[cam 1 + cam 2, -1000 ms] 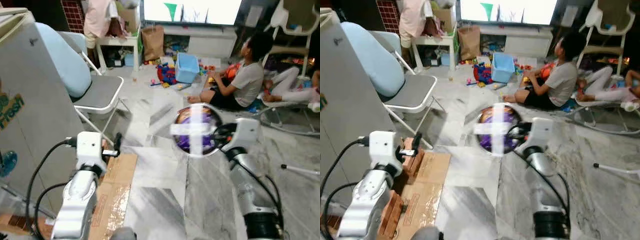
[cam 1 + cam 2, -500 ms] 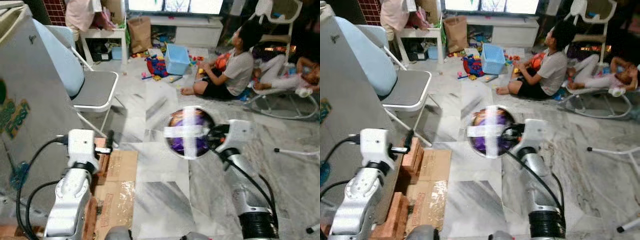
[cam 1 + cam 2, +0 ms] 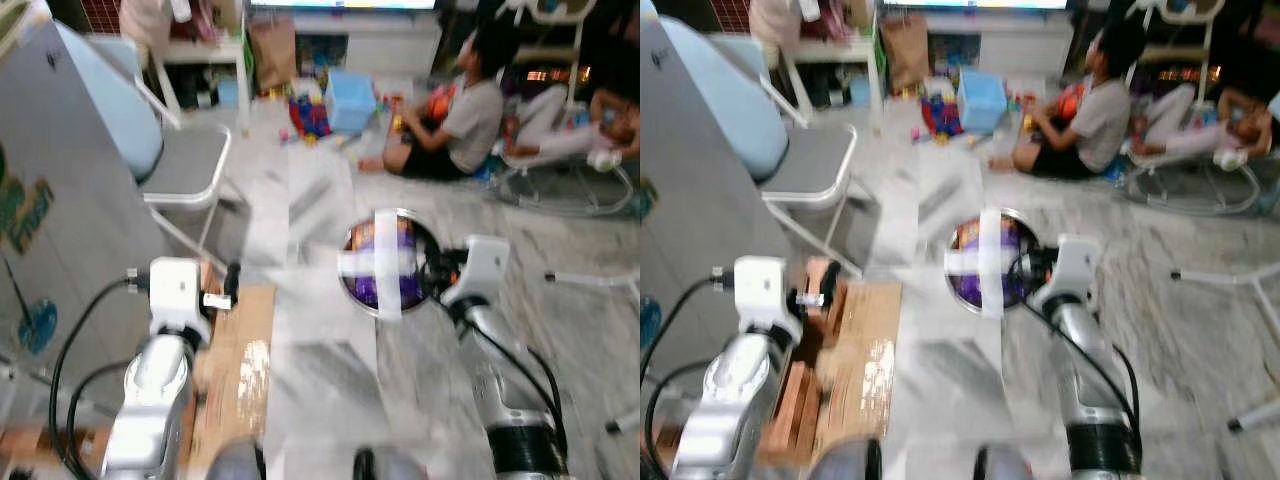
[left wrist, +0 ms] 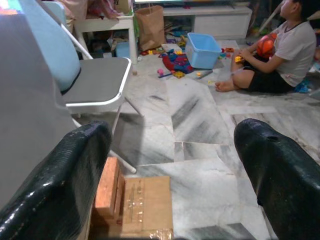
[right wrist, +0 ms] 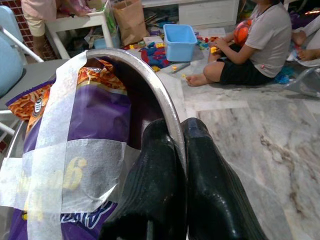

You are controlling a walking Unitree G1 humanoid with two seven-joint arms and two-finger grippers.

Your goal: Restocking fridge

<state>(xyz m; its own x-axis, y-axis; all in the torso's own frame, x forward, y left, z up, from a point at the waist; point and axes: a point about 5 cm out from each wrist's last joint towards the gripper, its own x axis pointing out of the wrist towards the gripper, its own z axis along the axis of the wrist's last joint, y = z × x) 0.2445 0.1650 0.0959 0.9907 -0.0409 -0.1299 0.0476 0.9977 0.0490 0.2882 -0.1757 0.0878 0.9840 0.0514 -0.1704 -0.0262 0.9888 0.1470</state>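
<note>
Home living room, lived-in. Floor is grey-veined marble tile. Toys scattered across it next to a blue plastic bin; a child sits on the floor among them. Low white TV cabinet along the far wall, with the lit bottom edge of a screen above it. Folding chair with grey seat stands near a small white table; brown paper bag beside it. Baby bouncer on the right. Flattened cardboard and bricks on the floor by a grey appliance side.
</note>
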